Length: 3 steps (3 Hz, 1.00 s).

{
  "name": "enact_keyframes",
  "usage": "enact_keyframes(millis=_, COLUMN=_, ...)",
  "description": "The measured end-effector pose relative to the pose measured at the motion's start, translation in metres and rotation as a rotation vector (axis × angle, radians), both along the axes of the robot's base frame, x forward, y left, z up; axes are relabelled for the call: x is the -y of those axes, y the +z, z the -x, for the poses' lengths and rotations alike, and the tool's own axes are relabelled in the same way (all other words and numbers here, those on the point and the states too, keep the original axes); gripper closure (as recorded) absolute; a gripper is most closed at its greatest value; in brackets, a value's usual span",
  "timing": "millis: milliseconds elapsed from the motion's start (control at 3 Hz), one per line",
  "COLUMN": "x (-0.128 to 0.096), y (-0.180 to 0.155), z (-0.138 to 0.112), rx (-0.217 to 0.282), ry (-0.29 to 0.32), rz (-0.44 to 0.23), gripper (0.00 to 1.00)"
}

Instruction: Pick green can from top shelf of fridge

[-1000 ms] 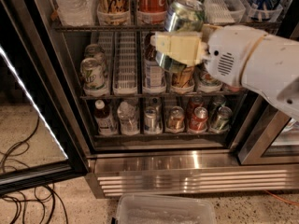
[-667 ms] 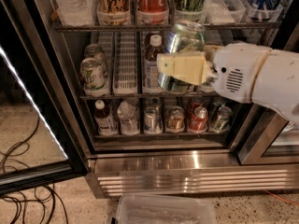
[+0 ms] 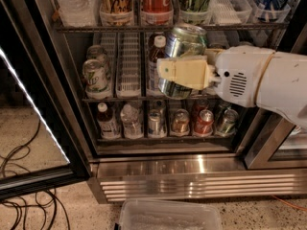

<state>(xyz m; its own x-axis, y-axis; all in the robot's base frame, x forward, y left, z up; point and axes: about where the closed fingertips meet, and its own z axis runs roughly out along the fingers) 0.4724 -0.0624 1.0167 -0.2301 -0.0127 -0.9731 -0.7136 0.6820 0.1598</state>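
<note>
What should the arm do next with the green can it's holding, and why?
Probably draw it straight back, away from the fridge. The gripper, in front of the middle rack, has its fingers shut on the green can, which hangs tilted below the top shelf, already off it.

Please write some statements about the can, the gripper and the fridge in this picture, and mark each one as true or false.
1. The gripper is shut on the green can. True.
2. The green can stands on the top shelf. False: it is held in the air, tilted, mostly below that shelf.
3. The door of the fridge is closed. False: it is open, swung to the left.
4. A clear plastic bin lies on the floor before the fridge. True.
</note>
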Motion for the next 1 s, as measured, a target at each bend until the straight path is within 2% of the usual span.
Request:
enact_keyframes(millis=333, x=-0.016, y=-0.027, z=0.018, rx=-0.076, ry=0.031, rz=-0.043, gripper=1.00)
enact_keyframes(millis=667, x=-0.035, y=-0.056, z=0.043, rx=-0.174, ry=0.086, rz=-0.106, gripper=1.00)
enact_keyframes(millis=1000, x=-0.048, y=-0.074, z=0.064, rx=-0.244, ry=0.126, rz=-0.152, gripper=1.00)
